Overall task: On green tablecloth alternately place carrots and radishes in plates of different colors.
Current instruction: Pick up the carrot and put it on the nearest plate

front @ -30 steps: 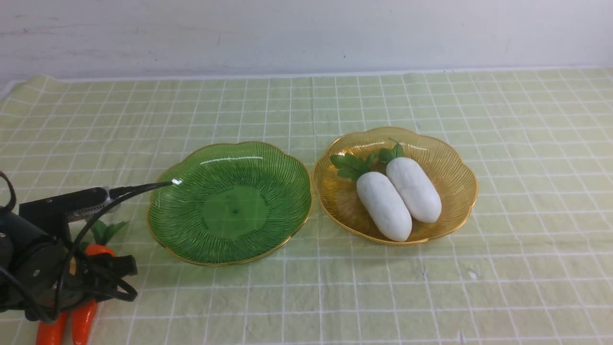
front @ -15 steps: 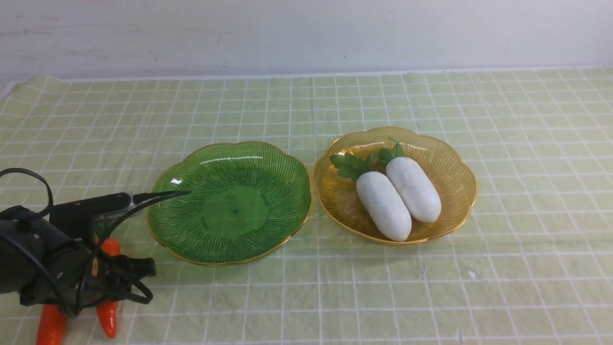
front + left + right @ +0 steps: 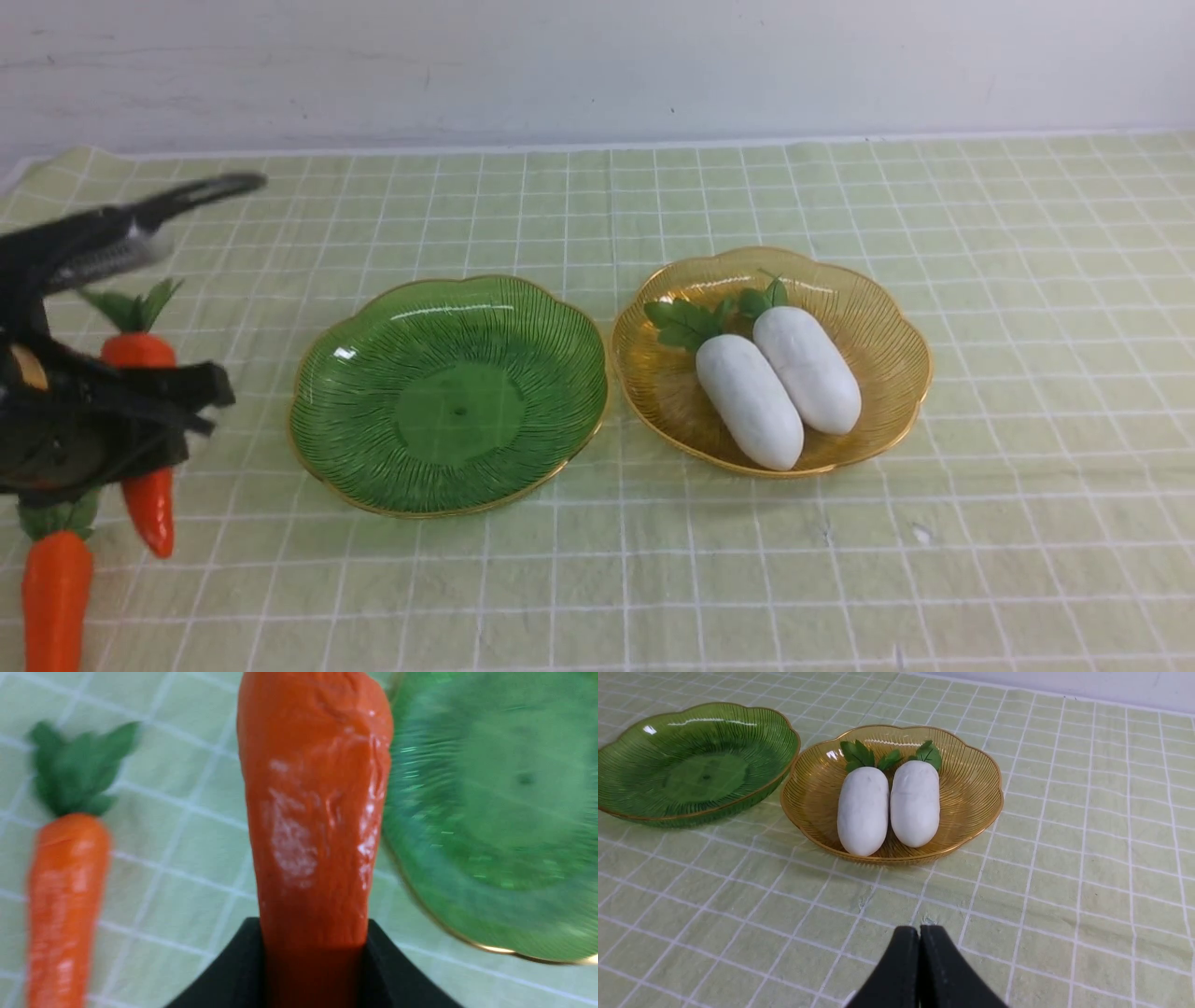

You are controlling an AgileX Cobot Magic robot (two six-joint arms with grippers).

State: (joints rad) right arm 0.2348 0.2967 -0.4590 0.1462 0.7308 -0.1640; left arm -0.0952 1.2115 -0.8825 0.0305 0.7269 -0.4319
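Now held carrot (image 3: 315,826) has leaves to the back, tip to the front; clamped by jaws.

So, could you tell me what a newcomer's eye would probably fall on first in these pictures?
Probably the two plump white radishes, side by side in the amber plate. Next might come the bright orange carrot gripped in the left claw, left of the empty green plate.
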